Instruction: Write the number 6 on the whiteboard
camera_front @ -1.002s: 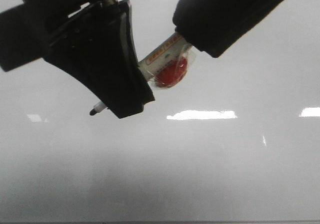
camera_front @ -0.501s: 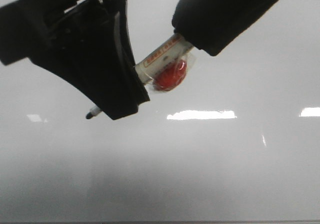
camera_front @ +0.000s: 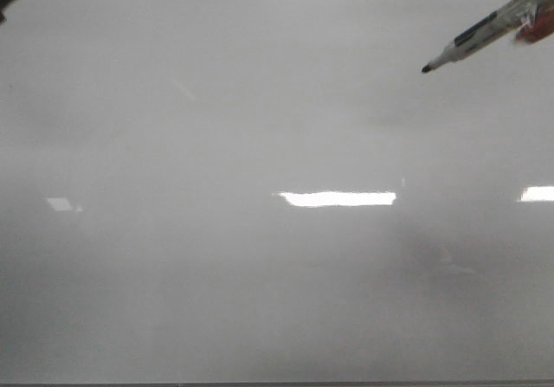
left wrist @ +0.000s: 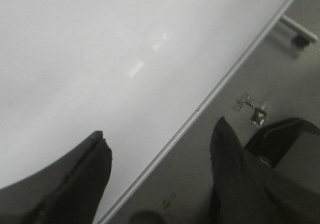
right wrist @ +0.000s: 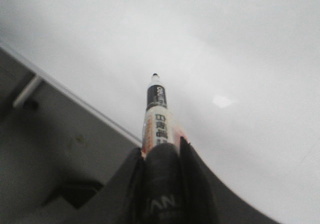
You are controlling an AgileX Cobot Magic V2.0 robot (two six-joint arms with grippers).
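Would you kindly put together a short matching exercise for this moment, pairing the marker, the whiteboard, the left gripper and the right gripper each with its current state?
Things:
1. marker
2. whiteboard
3. left gripper
4. right gripper

States:
A. open, holding nothing, above the board's edge
B. blank, with only light reflections and no ink
C. shut around the marker's barrel
D. uncapped, dark tip showing, off the board as far as the front view shows

Pairs: 1-D, 2-B, 3-A, 4-C
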